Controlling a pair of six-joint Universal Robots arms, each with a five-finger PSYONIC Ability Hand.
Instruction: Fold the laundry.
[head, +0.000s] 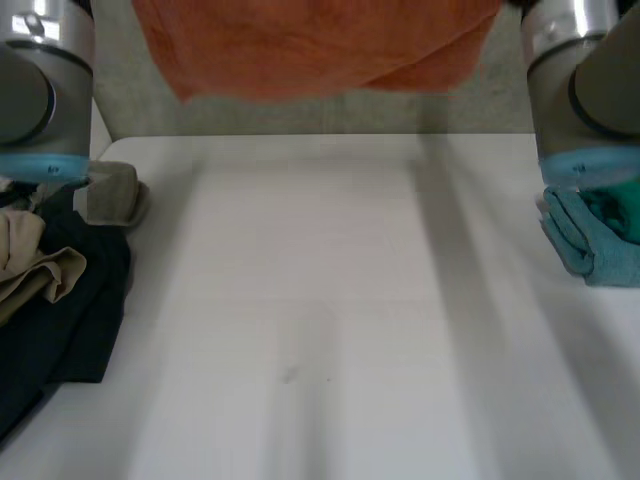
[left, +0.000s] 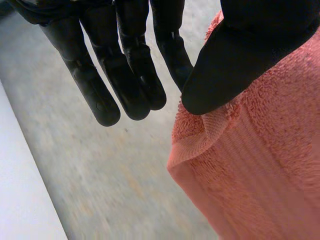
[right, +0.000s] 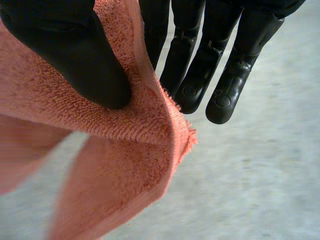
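At the left hand (left: 235, 70), seen from its own wrist, the thumb lies flat on a corner of the orange terry towel (left: 260, 175) and clamps it against the hand. The fingers (left: 105, 95) reach out straight and close together just beside that corner, bare of cloth. Behind them is a grey wall (left: 110, 180).

At the right hand (right: 75, 55) the grip is much alike. The thumb presses on the towel (right: 140, 135) near a corner, and the edge of the cloth runs between the thumb and the straight fingers (right: 225, 85), so it is pinched there. From this grip the towel falls down in a loose fold, with the grey wall behind it.

From the head camera the towel (head: 310, 45) hangs spread between the left arm (head: 40, 90) and the right arm (head: 585, 90), past the far edge of the white bench (head: 320, 300) and lifted clear of it. On the bench beside the left arm lies a heap of laundry: a dark garment (head: 70, 320), a beige garment (head: 35, 265) on top of it, and a grey-green cloth (head: 115, 195) at the far end of the heap. Beside the right arm, well apart from the heap, lies a folded teal cloth (head: 595, 240).
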